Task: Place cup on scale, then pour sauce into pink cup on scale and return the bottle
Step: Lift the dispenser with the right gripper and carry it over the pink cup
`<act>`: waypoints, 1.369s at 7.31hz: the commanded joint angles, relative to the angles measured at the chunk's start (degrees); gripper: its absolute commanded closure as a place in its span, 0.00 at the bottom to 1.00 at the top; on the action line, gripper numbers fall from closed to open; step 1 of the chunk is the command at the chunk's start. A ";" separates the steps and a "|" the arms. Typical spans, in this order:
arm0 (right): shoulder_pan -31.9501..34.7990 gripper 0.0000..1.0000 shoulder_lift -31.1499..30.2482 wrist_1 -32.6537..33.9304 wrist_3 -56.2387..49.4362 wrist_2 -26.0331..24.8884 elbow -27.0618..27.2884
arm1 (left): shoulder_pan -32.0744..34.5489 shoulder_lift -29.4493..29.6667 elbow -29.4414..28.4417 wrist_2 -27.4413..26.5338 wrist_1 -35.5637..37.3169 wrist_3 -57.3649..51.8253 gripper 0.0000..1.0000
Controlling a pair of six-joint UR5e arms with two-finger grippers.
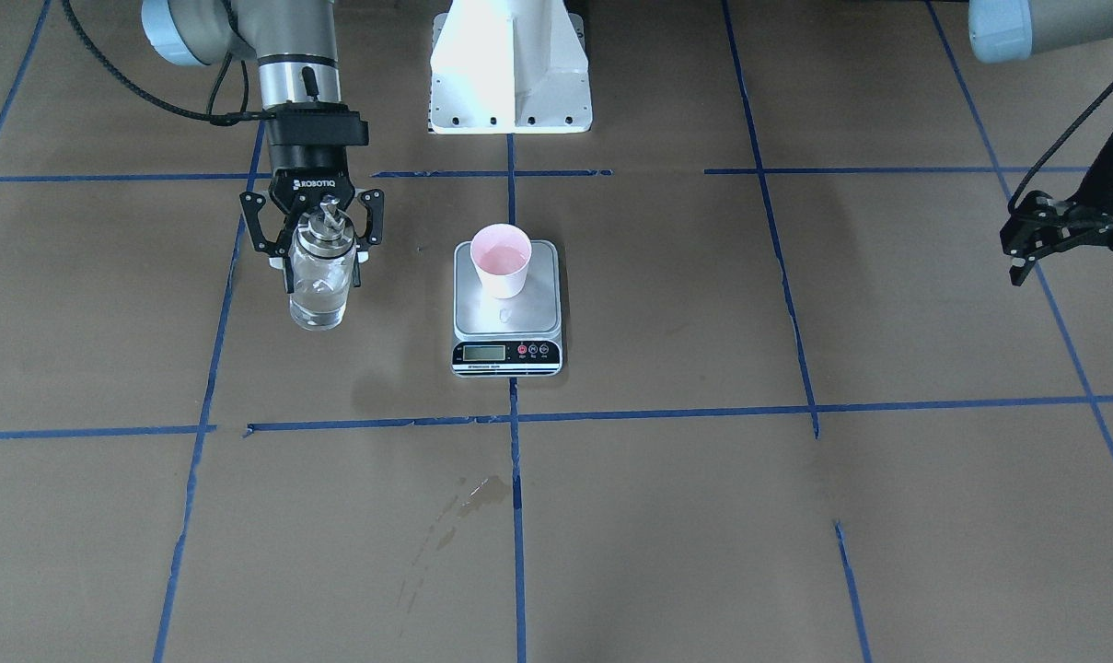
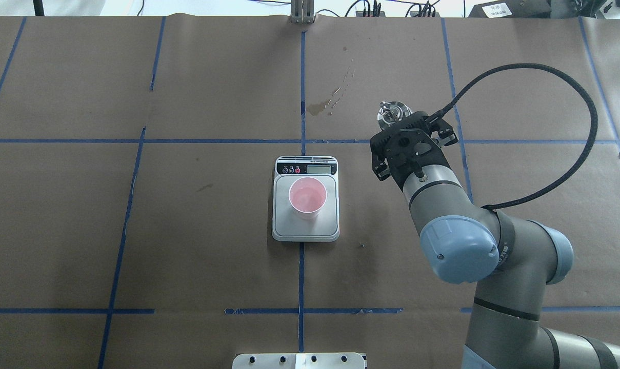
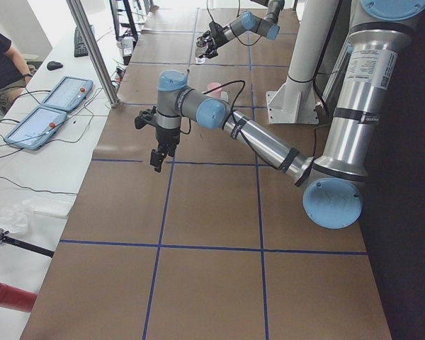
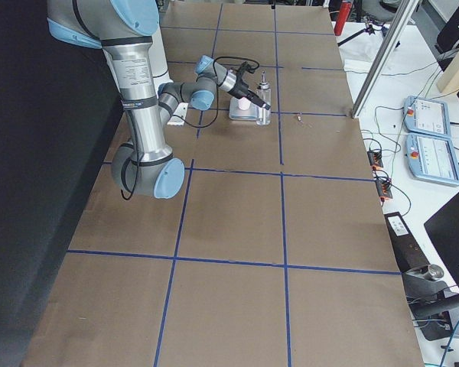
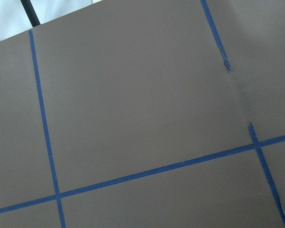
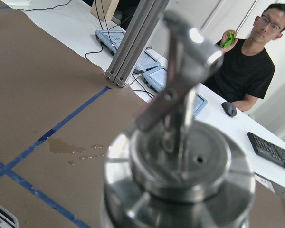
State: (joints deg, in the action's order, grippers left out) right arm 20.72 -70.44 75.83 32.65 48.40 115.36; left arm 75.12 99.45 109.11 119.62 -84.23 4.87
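Closest to the lens, in the right wrist view, is the bottle (image 6: 180, 166): its silver collar and narrow spout fill the picture, and the spout points up, so the long axis of the bottle stands upright. In the front view the right jaws are closed on the glass body just under the collar, one finger on each side, at the end of the right arm (image 1: 300, 74). The bottom of the bottle hangs well clear of the desk (image 1: 703, 516). Some clear sauce (image 1: 318, 308) sits in the lower part of the glass. The cup (image 1: 501, 261) stands upright on the scale (image 1: 538, 308), on the half of the platform away from the display. It lies well apart from the bottle, sideways toward the robot's left. The left jaws are spread open and hold nothing, far beyond the scale on the left arm (image 1: 1044, 28), so the right arm is clearly the nearer one. I judge that a pour asks for a sideways carry toward the robot's left until the spout is over the rim, then a tilt of the axis toward the cup. Whether sauce is in the cup I cannot tell.
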 commanded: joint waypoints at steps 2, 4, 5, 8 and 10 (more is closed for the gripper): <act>-5.41 1.00 1.01 0.46 -16.15 -13.01 -1.18 | 8.28 -5.66 -13.54 11.83 -16.35 -15.14 0.00; -7.36 1.00 0.83 0.54 -18.84 -16.93 -3.20 | 8.38 -5.76 -15.32 11.77 -17.19 -15.68 0.00; -8.06 1.00 1.09 5.16 -22.59 -18.16 -3.64 | 8.47 -5.59 -14.98 11.86 -17.37 -15.94 0.00; -8.95 1.00 4.51 16.51 -27.98 -18.96 -3.74 | 8.55 -5.93 -17.51 11.86 -18.43 -15.77 0.00; -9.38 1.00 4.87 21.27 -29.56 -19.05 -3.73 | 8.55 -6.02 -19.02 11.86 -18.43 -15.77 0.00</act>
State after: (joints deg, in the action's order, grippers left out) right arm 11.63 -66.00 93.98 4.27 29.40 111.67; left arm 83.62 93.52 90.85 131.47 -102.67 -10.94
